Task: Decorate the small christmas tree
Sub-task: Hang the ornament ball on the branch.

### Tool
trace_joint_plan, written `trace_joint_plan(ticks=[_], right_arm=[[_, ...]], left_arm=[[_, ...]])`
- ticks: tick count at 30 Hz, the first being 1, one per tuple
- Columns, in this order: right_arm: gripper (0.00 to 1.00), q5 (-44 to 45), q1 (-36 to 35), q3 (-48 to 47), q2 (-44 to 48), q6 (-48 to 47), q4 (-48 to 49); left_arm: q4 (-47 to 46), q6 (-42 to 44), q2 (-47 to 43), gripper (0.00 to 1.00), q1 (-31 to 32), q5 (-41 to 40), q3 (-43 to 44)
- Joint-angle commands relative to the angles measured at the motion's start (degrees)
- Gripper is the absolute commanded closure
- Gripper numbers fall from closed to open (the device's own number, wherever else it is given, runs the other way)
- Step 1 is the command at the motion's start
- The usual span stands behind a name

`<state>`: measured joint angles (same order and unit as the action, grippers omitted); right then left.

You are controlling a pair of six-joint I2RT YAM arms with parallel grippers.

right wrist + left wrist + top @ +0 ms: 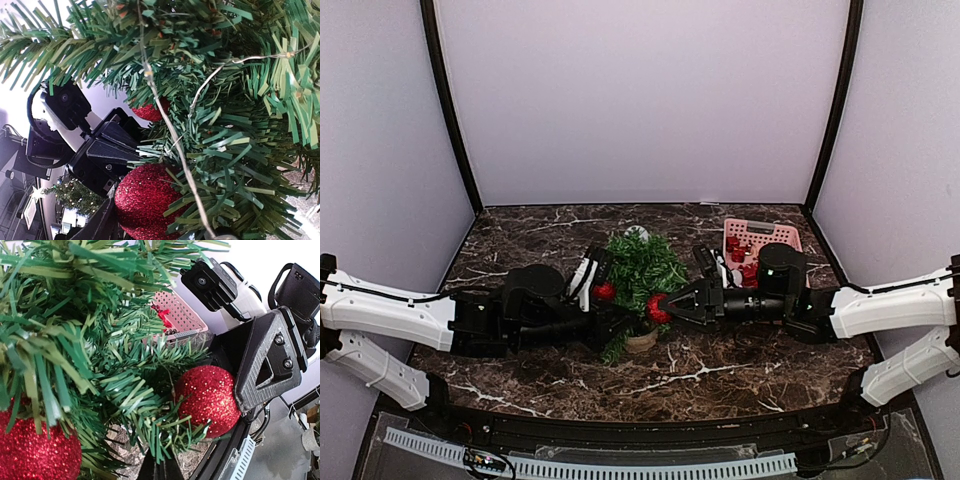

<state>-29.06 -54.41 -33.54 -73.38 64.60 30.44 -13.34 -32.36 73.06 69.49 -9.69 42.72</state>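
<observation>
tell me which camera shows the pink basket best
Top external: the pink basket shows nearly whole, only its near edge hidden by the right arm. Left wrist catches just a mesh corner past the small christmas tree. Right wrist shows none of it.

The small christmas tree (642, 268) stands upright near the middle of the dark marble table (520, 235), on a small round tan base (642, 341). Its bushy dark green needle branches spread wide. A red glitter ball (605, 291) sits in its left branches, a second red ball (658, 309) touches its lower right side, and a thin wire (170, 130) runs through the needles.
</observation>
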Motion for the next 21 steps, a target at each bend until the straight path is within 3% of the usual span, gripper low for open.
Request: trace_joint_plan(ticks=[1, 12, 21], right_arm=[[0.66, 1.17, -0.61, -1.36, -0.44, -0.17, 2.19], [0.64, 0.99, -0.69, -0.71, -0.39, -0.05, 1.58], [0.44, 0.23, -0.69, -0.28, 2.0, -0.6, 2.59]], left_arm=[[-0.09, -1.64, -0.25, 1.0, -0.63, -0.98, -0.56], [1.05, -3.95, 0.22, 1.0, -1.81, -0.11, -1.24], [-1.57, -0.26, 1.04, 1.0, -1.82, 5.2, -0.32]])
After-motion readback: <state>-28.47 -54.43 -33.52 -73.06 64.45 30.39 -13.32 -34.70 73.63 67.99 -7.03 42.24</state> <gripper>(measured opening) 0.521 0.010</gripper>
